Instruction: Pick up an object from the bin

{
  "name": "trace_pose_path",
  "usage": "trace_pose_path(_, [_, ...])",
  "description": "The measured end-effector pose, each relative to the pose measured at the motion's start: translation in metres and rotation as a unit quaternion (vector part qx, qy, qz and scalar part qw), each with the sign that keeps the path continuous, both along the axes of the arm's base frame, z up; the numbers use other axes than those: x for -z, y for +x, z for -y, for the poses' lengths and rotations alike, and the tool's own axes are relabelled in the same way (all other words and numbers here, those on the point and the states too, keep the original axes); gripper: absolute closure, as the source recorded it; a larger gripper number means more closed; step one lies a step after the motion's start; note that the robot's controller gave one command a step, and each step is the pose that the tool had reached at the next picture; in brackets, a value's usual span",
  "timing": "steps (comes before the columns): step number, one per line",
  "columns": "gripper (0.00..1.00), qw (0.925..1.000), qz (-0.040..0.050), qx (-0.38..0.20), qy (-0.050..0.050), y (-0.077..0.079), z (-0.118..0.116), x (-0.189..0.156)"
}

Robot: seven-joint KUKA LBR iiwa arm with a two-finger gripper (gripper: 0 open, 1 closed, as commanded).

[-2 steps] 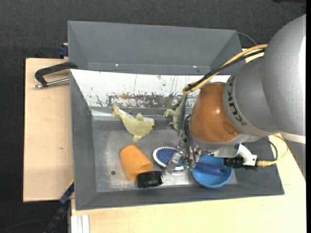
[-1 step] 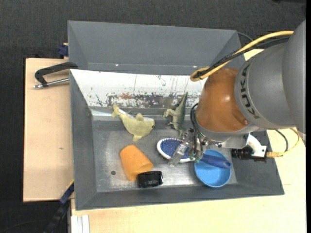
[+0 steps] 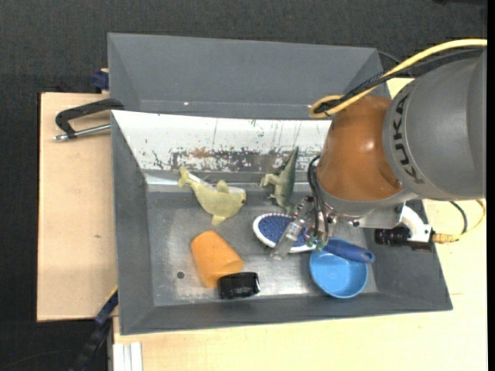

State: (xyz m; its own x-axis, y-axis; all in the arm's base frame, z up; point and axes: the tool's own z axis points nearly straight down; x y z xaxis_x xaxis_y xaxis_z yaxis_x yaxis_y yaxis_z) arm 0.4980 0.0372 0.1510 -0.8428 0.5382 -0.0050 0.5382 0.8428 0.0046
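Note:
My gripper (image 3: 298, 233) is down in the bin's right half, under the orange wrist cover. It sits right at the right end of a blue and white oval thing (image 3: 272, 228) that lies on the bin floor; whether it touches it I cannot tell. A blue bowl lies just below and to the right of the gripper. A green toy dinosaur (image 3: 285, 178) stands just above it, against the back wall.
A pale yellow toy animal (image 3: 213, 196) lies at the back, left of centre. An orange cup (image 3: 213, 256) lies on its side at the front left, with a small black thing (image 3: 238, 285) at its lower end. The arm covers the bin's right side.

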Motion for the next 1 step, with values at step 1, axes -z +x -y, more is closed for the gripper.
trace_pose_path(1, [1.0, 1.0, -0.0006, -0.001, 0.0, 0.0009, -0.0009, -0.0134])
